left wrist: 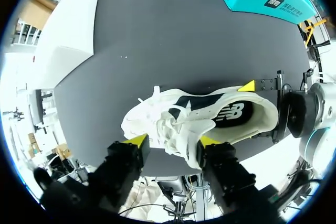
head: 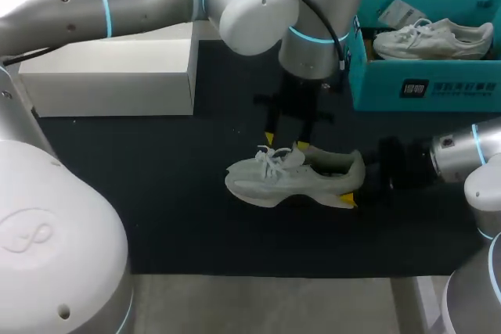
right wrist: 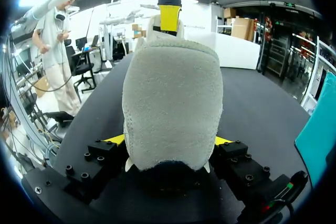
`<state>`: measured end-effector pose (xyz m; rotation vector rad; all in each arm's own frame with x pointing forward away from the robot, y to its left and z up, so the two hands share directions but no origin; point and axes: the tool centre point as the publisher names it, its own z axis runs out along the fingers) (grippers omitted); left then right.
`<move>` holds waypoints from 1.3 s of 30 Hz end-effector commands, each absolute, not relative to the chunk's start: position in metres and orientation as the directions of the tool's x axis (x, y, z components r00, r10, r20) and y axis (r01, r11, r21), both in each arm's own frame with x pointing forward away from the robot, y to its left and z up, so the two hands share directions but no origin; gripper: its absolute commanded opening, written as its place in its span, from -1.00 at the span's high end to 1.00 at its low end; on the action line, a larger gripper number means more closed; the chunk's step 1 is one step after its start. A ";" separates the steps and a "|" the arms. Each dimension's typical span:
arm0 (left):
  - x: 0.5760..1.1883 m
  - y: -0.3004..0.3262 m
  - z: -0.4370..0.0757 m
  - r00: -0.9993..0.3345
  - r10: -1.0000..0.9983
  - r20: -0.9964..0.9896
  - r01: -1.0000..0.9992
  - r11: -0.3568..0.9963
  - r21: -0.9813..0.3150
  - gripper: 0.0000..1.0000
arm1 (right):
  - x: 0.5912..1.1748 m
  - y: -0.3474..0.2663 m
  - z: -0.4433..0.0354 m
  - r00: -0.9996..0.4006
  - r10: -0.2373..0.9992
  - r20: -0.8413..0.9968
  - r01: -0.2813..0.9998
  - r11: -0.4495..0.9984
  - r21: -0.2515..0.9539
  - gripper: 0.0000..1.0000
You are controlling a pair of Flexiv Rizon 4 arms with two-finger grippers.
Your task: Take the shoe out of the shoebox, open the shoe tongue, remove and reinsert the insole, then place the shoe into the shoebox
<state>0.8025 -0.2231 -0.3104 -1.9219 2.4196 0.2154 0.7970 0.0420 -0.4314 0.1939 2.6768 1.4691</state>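
the pale sneaker (head: 293, 177) sits upright on the black mat (head: 156, 193), out of the teal shoebox (head: 423, 87) and just in front of it. the right gripper (right wrist: 169, 140) is clamped on its heel from both sides. the left gripper (left wrist: 173, 141) hangs over the laces, and i can't tell if it's actually pinching anything.

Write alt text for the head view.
A pale shoe sits on a black mat, its heel held in the right arm's jaws, the left arm's jaws open above its laces. A teal shoebox behind holds another shoe.
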 end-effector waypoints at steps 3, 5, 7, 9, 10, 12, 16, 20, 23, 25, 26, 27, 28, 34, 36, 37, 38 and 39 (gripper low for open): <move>0.804 -0.216 -0.306 -0.239 -0.969 -0.062 -0.967 0.232 0.107 1.00 | 0.798 0.044 -0.434 -0.988 0.152 -0.012 0.072 0.534 0.842 1.00; 0.805 -0.214 -0.301 -0.243 -0.969 -0.039 -0.964 0.237 0.118 1.00 | 0.798 0.044 -0.434 -0.988 0.152 -0.012 0.072 0.534 0.842 1.00; 0.807 -0.211 -0.296 -0.248 -0.969 -0.008 -0.960 0.244 0.139 1.00 | 0.798 0.044 -0.434 -0.988 0.152 -0.012 0.072 0.534 0.842 1.00; 0.808 -0.208 -0.290 -0.253 -0.967 0.031 -0.954 0.254 0.157 1.00 | 0.798 0.044 -0.434 -0.988 0.152 -0.012 0.072 0.534 0.842 1.00; 0.808 -0.206 -0.288 -0.264 -0.963 0.051 -0.949 0.269 0.165 1.00 | 0.798 0.044 -0.434 -0.988 0.152 -0.012 0.072 0.534 0.842 1.00; 0.809 -0.201 -0.282 -0.268 -0.960 0.083 -0.942 0.279 0.184 1.00 | 0.798 0.044 -0.434 -0.988 0.152 -0.012 0.072 0.534 0.842 1.00; 0.811 -0.189 -0.274 -0.271 -0.954 0.130 -0.935 0.293 0.201 1.00 | 0.798 0.044 -0.434 -0.988 0.152 -0.012 0.072 0.534 0.842 1.00; 0.812 -0.180 -0.273 -0.262 -0.954 0.142 -0.936 0.288 0.205 1.00 | 0.798 0.044 -0.434 -0.988 0.152 -0.012 0.072 0.534 0.842 1.00; 0.812 -0.172 -0.276 -0.260 -0.955 0.143 -0.936 0.286 0.207 1.00 | 0.798 0.044 -0.434 -0.988 0.152 -0.012 0.072 0.534 0.842 1.00; 0.814 -0.164 -0.285 -0.238 -0.962 0.135 -0.938 0.264 0.226 1.00 | 0.798 0.044 -0.434 -0.988 0.152 -0.012 0.072 0.534 0.842 1.00; 0.815 -0.162 -0.289 -0.223 -0.967 0.126 -0.938 0.248 0.243 1.00 | 0.798 0.044 -0.434 -0.988 0.152 -0.012 0.072 0.534 0.842 1.00; 0.816 -0.159 -0.292 -0.217 -0.969 0.121 -0.938 0.241 0.247 1.00 | 0.798 0.044 -0.434 -0.988 0.152 -0.012 0.072 0.534 0.842 1.00; 0.816 -0.157 -0.294 -0.213 -0.970 0.119 -0.939 0.237 0.250 1.00 | 0.798 0.044 -0.434 -0.988 0.152 -0.012 0.072 0.534 0.842 1.00; 0.814 -0.143 -0.311 -0.214 -0.974 0.077 -0.933 0.227 0.280 1.00 | 0.798 0.044 -0.434 -0.988 0.152 -0.012 0.072 0.534 0.842 1.00; 0.813 -0.139 -0.320 -0.214 -0.975 0.056 -0.929 0.221 0.296 1.00 | 0.798 0.044 -0.434 -0.988 0.152 -0.012 0.072 0.534 0.842 1.00; 0.813 -0.137 -0.325 -0.216 -0.976 0.037 -0.928 0.217 0.304 1.00 | 0.798 0.044 -0.434 -0.988 0.152 -0.012 0.072 0.534 0.842 1.00; 0.813 -0.135 -0.329 -0.217 -0.976 0.022 -0.928 0.213 0.307 1.00 | 0.798 0.044 -0.434 -0.988 0.152 -0.012 0.072 0.534 0.842 1.00; 0.813 -0.133 -0.332 -0.213 -0.977 0.020 -0.926 0.208 0.313 1.00 | 0.798 0.044 -0.434 -0.988 0.152 -0.012 0.072 0.534 0.842 1.00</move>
